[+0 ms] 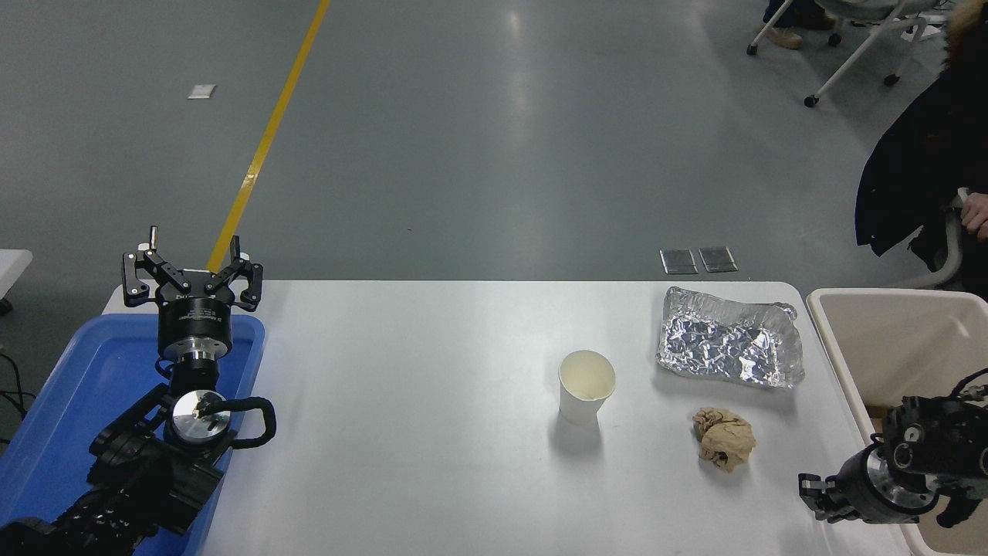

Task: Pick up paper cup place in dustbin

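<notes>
The paper cup (pixel 587 386) is small and white with a cream inside. It stands upright on the white table (pixel 401 432), right of the middle. The beige dustbin (pixel 895 297) stands past the table's right edge. My right gripper (pixel 817 494) is low at the table's right front corner, beside the dustbin's near wall and pointing down. It is well to the right of the cup and nearer the front, holding nothing that I can see. My left gripper (pixel 193 241) is parked, open and empty, above the blue tray at the left.
A crinkled silver foil tray (pixel 729 340) lies behind and right of the cup. A crumpled brown paper ball (pixel 724 439) lies between the cup and my right gripper. A blue plastic tray (pixel 69 386) is under the left arm. A person in a dark coat (pixel 918 162) sits at the far right.
</notes>
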Robot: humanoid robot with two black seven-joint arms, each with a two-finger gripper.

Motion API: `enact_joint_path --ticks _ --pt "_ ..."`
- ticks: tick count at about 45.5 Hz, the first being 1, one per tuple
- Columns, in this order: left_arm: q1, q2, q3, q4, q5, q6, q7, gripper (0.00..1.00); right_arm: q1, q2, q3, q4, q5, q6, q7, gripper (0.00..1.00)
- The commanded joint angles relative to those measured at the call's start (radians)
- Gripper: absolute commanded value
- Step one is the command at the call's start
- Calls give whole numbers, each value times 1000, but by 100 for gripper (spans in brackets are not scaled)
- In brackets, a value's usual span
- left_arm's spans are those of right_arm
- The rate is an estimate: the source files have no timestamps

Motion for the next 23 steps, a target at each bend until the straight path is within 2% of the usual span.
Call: enact_joint_path --ticks 1,17,23 --pt "0 0 1 0 0 0 0 99 -3 4 1 -1 0 -1 -1 14" --pt "0 0 1 0 0 0 0 99 14 15 1 7 5 1 1 19" --pt "0 0 1 0 0 0 0 99 78 7 1 22 12 14 -1 30"
